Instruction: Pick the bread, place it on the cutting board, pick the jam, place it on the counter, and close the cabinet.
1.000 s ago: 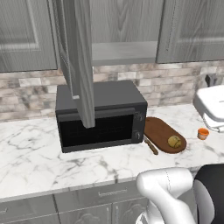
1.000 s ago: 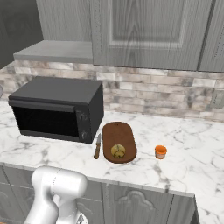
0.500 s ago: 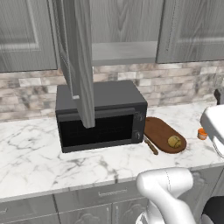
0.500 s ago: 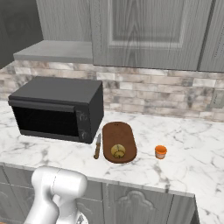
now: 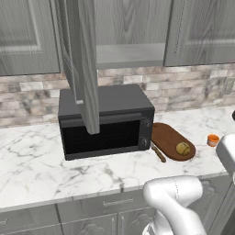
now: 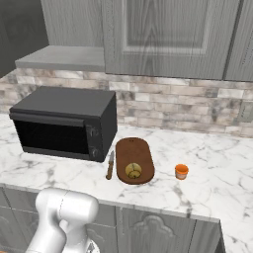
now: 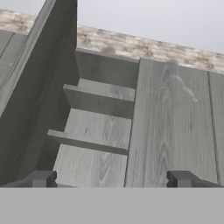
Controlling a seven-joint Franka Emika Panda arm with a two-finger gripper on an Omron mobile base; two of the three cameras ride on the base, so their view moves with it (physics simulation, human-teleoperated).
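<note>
Marble tabletop (image 6: 212, 163) carries bread (image 6: 132, 170) on cutting board (image 6: 133, 153), jam (image 6: 181, 171) at three o'clock; our hand (image 7: 112, 178), fingers apart, faces the open cabinet (image 7: 98, 127).

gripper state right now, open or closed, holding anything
gripper: open, fingertips wide apart, nothing between them; it faces the open cabinet.

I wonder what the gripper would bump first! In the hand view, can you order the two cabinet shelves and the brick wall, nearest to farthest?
From the gripper:
1. The lower shelf, just above the fingertips in the picture.
2. The upper shelf, deeper in the cabinet.
3. The brick wall, across the top, beyond the cabinet.
</note>
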